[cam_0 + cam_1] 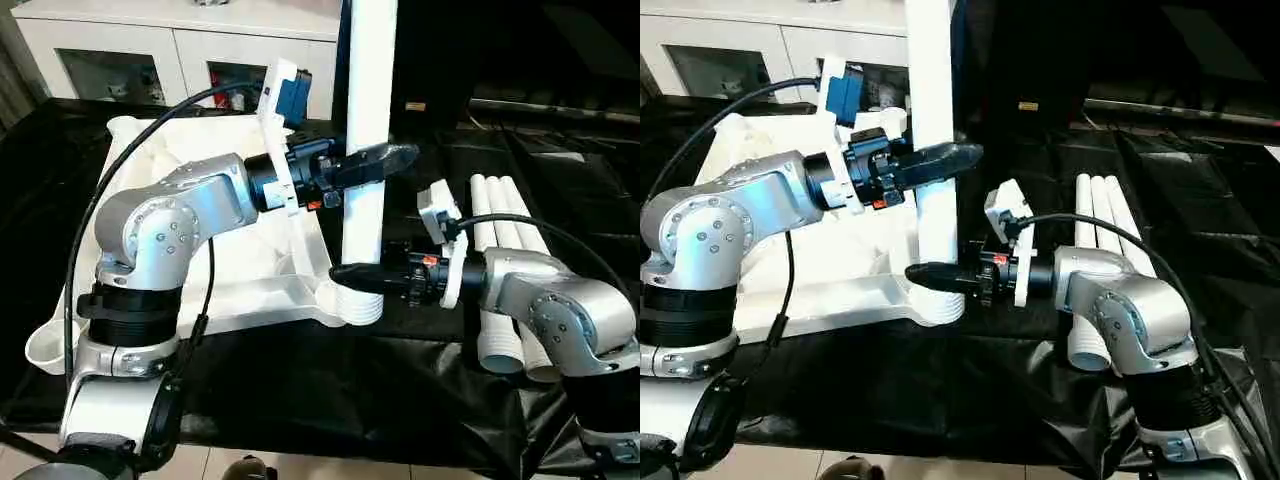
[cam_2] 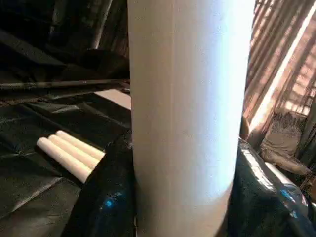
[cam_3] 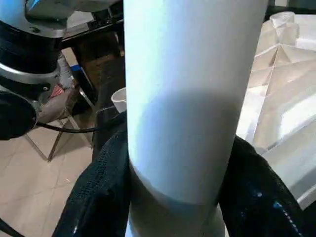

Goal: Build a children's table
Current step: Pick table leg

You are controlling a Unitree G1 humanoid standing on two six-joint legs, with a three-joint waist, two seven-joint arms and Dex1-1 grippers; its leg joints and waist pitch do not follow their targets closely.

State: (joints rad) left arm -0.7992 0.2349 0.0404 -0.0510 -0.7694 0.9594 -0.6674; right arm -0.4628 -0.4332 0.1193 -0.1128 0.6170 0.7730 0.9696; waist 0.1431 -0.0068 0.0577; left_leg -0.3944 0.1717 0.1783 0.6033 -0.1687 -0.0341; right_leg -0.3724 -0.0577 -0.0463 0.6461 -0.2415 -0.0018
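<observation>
A white leg is standing upright in the near right corner socket of the upside-down tabletop. The left gripper is clamping it up high, the right gripper is squeezing it low, just above the socket. Three spare legs are lying side by side on the black table, just right of it.

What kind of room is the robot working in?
Probably a room in a home or a home-like test room: a white cabinet with glass doors stands behind the black-covered work table, and an armchair sits by a sunlit blind.
</observation>
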